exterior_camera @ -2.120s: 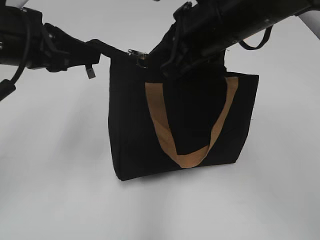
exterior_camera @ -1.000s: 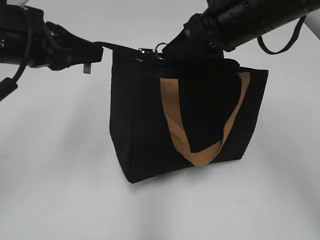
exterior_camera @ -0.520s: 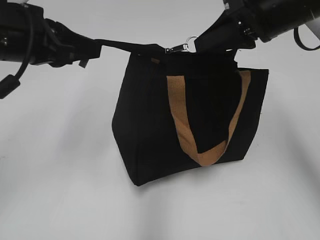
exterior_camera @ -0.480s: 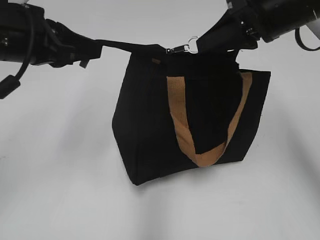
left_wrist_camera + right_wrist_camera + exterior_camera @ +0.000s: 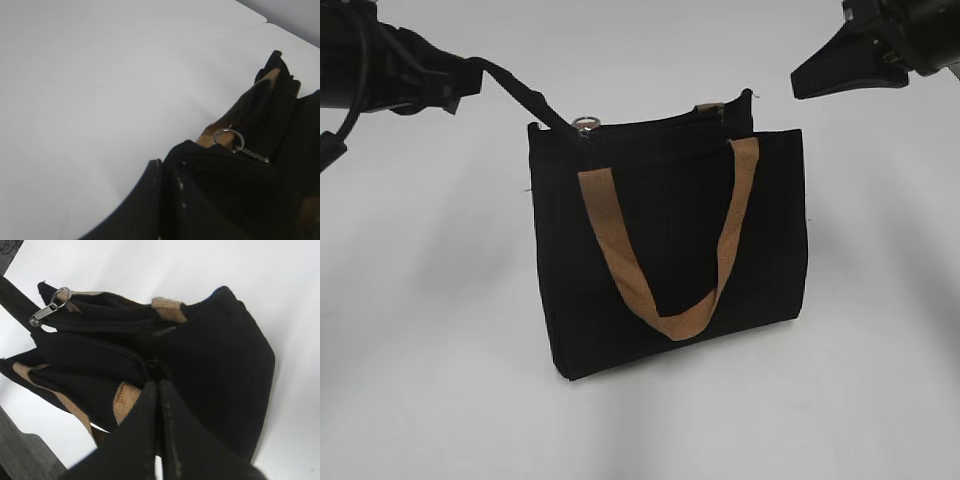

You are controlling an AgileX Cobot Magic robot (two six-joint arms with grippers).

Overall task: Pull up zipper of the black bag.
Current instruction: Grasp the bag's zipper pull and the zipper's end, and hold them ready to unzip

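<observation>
The black bag (image 5: 660, 250) stands upright on the white table with its tan handle (image 5: 620, 255) hanging down the front. The zipper (image 5: 144, 360) runs along the top rim, and a small metal piece (image 5: 710, 106) sits near its right end. My left gripper (image 5: 468, 82) is up at the left, shut on a black strap (image 5: 525, 95) that leads to the bag's top left corner, where a silver ring (image 5: 585, 124) hangs. In the left wrist view the gripper (image 5: 161, 162) pinches this strap, with the ring (image 5: 227, 138) beyond. My right gripper (image 5: 800, 85) is shut and empty, up right of the bag; in its wrist view (image 5: 159, 383) it is above the rim.
The white table (image 5: 430, 330) lies around the bag on all sides. A table edge shows at the far corner in the left wrist view (image 5: 260, 25). A dark floor strip shows at the lower left of the right wrist view (image 5: 20, 455).
My right gripper let go of the silver ring and drew back up and to the right. The bag settled back to the left, and the ring now hangs at its left corner.
</observation>
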